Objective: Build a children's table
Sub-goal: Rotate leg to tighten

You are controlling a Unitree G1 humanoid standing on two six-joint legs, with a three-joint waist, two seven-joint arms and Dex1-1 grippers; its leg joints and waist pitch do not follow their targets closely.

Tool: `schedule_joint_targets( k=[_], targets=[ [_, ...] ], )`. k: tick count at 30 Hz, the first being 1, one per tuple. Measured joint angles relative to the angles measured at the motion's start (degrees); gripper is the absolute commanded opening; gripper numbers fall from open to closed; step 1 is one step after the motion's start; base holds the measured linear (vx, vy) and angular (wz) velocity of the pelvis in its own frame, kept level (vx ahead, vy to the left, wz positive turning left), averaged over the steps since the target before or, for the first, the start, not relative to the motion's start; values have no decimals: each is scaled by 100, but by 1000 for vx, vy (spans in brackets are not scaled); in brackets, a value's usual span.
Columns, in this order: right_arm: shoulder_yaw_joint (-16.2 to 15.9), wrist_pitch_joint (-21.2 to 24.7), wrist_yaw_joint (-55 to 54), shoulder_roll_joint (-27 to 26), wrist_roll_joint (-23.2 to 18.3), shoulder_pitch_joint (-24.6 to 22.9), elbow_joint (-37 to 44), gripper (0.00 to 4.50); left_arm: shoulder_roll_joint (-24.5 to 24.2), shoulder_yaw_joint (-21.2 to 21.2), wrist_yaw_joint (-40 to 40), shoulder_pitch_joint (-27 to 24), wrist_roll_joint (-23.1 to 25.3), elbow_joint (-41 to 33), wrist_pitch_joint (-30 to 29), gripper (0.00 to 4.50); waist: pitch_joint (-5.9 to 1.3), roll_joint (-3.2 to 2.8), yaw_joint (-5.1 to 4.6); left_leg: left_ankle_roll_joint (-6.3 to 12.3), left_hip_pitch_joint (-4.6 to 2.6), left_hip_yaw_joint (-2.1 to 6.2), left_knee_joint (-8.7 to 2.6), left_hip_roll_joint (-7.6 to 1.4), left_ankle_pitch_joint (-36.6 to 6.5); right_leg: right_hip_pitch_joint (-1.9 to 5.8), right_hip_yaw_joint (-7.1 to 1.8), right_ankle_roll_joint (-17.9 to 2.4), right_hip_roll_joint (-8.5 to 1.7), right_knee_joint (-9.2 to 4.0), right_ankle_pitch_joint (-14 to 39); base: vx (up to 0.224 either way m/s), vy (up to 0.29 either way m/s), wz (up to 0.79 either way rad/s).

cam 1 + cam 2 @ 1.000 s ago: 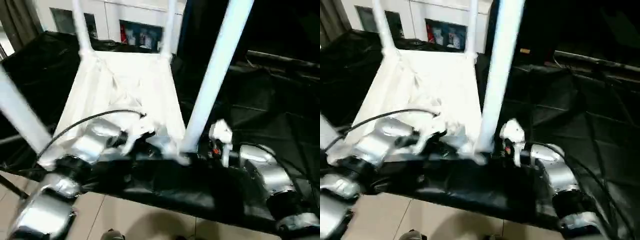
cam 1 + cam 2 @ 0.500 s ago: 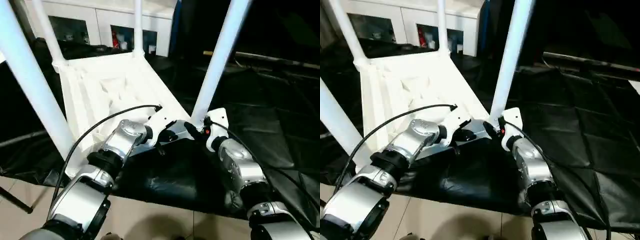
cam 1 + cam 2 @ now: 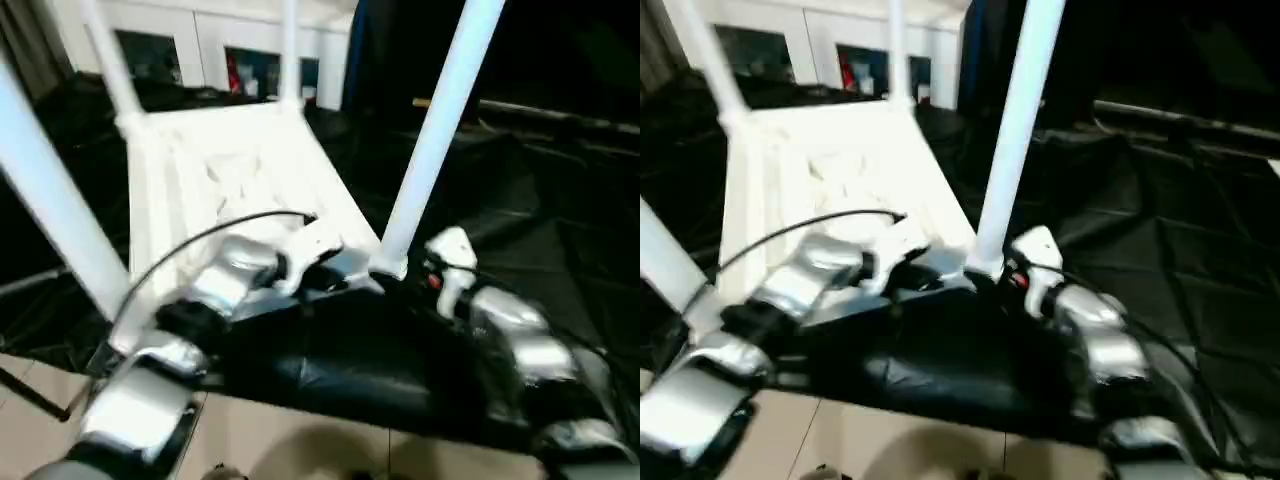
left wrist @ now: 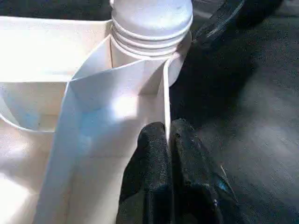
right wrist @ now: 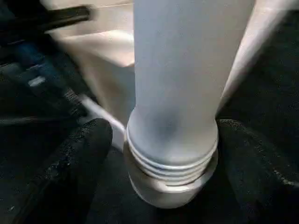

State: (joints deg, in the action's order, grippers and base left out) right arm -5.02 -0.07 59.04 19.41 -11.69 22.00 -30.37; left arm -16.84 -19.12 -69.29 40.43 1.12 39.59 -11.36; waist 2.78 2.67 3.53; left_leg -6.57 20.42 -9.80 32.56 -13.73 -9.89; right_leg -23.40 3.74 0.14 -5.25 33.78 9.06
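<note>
White plastic children's table top (image 3: 235, 165) lay upside down on the black-draped counter (image 3: 520, 230), four legs up. My left fingers (image 4: 154, 154) were pinched shut on its thin side wall, just beside the near corner socket. My right fingers (image 5: 79, 154) stood open on either side of the white tapered tube leg (image 5: 180, 93) seated there.

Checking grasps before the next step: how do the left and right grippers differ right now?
The left gripper is shut, pinching the thin side wall of the white table top; the right gripper is open, its fingers on either side of the near right leg at its threaded base. The left holds flat plastic at the near edge; the right brackets a round upright tube. Both work at the same near right corner socket.
</note>
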Motion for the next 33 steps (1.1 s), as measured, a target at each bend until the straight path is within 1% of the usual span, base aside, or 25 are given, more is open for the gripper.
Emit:
schedule_joint_targets(
  k=[1, 2, 4, 6, 8, 13, 16, 18, 21, 23, 26, 31, 33],
  targets=[
    [-29, 12, 160, 39, -26, 0, 90, 384, -60, -15, -157, -29, -30, -70, -17, 0, 0, 0, 11, 0, 0, -2, 2, 0, 0, -6, 0, -3, -2, 16, 16, 0, 0, 0],
    [-100, 15, 316, 39, -75, 1, 185, 384, -90, -60, -318, -48, -36, -143, -26, 0, 0, 0, 40, 0, -9, -2, 8, -1, 0, -11, -1, -5, -4, 25, 29, 0, 0, 0],
    [-220, 12, 489, 36, -124, 8, 297, 384, -107, -146, -511, -87, -48, -290, -61, 0, 0, 0, 105, 0, 0, -14, 12, -2, 1, -18, -6, -12, -9, 25, 34, 0, 0, 0],
    [-275, -1, 652, 87, -117, 3, 317, 384, -265, -173, -797, -161, -127, -454, -117, 0, 1, 1, 130, 0, 2, -19, 26, -2, 1, -20, -12, -17, -9, 27, 38, 0, 0, 0],
    [-307, 11, 733, 111, -117, 3, 321, 384, -308, -204, -932, -166, -139, -472, -119, 0, 2, 7, 152, 0, 5, -23, 30, -1, 1, -21, -13, -18, -12, 26, 38, 0, 0, 0],
    [-429, 113, 892, 165, -106, -6, 341, 384, -321, -199, -939, -166, -139, -474, -119, 0, 3, 9, 149, -1, 1, -24, 32, -2, 0, -21, -15, -18, -11, 35, 38, 0, 0, 0],
    [-452, 118, 890, 165, -96, -20, 342, 352, -321, -194, -923, -166, -138, -474, -117, 0, 3, 9, 150, -1, 1, -23, 32, -3, 0, -22, -14, -18, -11, 39, 38, 0, 0, 0],
    [-449, 116, 872, 185, -88, -20, 342, 349, -314, -196, -926, -167, -138, -475, -118, 0, 3, 9, 154, -1, 2, -23, 32, -3, 0, -22, -14, -18, -11, 38, 38, 0, 0, 0],
    [-448, 119, 868, 190, -87, -20, 343, 313, -312, -198, -926, -168, -137, -477, -118, 0, 3, 9, 155, -1, 2, -23, 32, -3, 1, -22, -14, -18, -11, 38, 38, 0, 0, 0],
    [-430, 144, 837, 190, -98, -20, 343, 305, -306, -197, -929, -169, -137, -478, -118, 0, 2, 8, 161, -1, 2, -23, 32, -3, 1, -22, -14, -18, -11, 38, 38, 0, 0, 0],
    [-416, 200, 834, 188, -122, -40, 363, 277, -303, -198, -928, -172, -137, -478, -119, 0, 2, 8, 162, -1, 2, -23, 32, -3, 1, -21, -14, -18, -11, 38, 38, 0, 0, 0],
    [-308, 229, 716, 94, -146, -150, 375, 268, -265, -197, -847, -175, -127, -442, -119, 0, 1, 6, 161, -1, 0, -23, 33, -2, 1, -19, -16, -18, -12, 39, 38, 0, 0, 0],
    [-227, 259, 403, -7, -115, -166, 301, 267, -131, -165, -609, -130, -63, -292, -87, 0, -2, 1, 151, -1, -18, -24, 35, 0, 1, -3, -21, -18, -12, 40, 37, 0, 0, 0]
  ],
)
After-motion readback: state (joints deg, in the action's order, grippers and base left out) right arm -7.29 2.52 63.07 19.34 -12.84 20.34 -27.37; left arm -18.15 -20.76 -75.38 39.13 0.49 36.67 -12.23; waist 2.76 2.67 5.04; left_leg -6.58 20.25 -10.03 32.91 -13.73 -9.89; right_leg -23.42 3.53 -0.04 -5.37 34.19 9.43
